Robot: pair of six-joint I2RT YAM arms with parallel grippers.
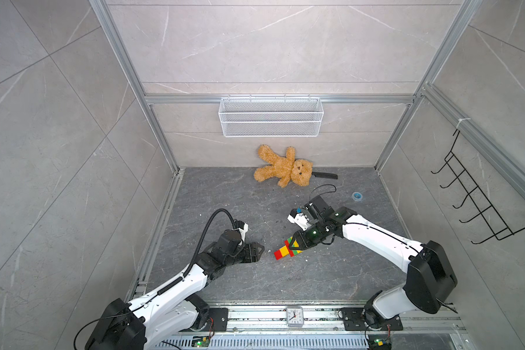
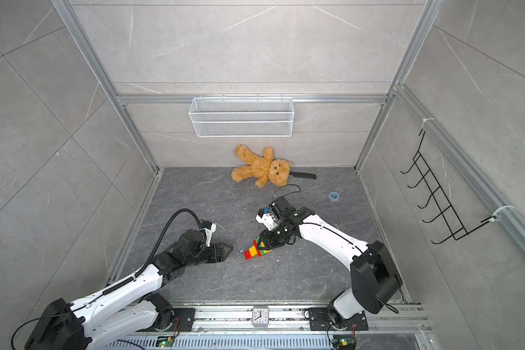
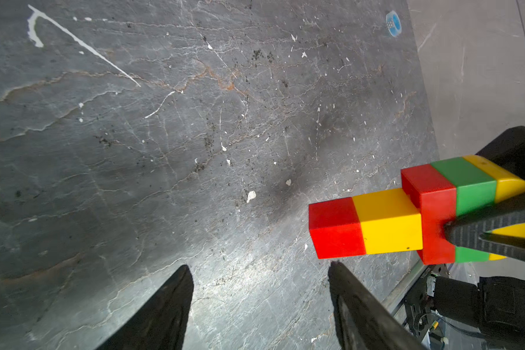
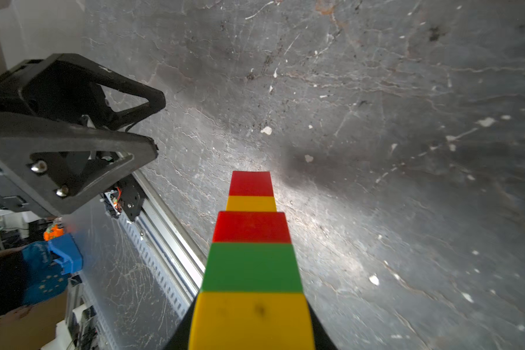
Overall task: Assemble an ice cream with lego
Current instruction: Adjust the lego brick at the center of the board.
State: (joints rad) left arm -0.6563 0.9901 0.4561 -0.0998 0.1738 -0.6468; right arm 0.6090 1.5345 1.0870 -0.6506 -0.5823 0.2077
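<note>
Right gripper [image 1: 292, 245] clamps the lego ice cream [image 3: 388, 224] by its wide head, stem jutting past its fingertips. Left gripper [image 3: 259, 266] hangs partly open and empty, just short of the red stem tip.

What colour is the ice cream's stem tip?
Red; the stem tip shows best in the left wrist view.

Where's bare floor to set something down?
Free: the near strip between the red-yellow-green brick ice cream and the metal front rail; the far-left corner beside the fluffy brown teddy bear. Crowded: the middle, around the ice cream.
</note>
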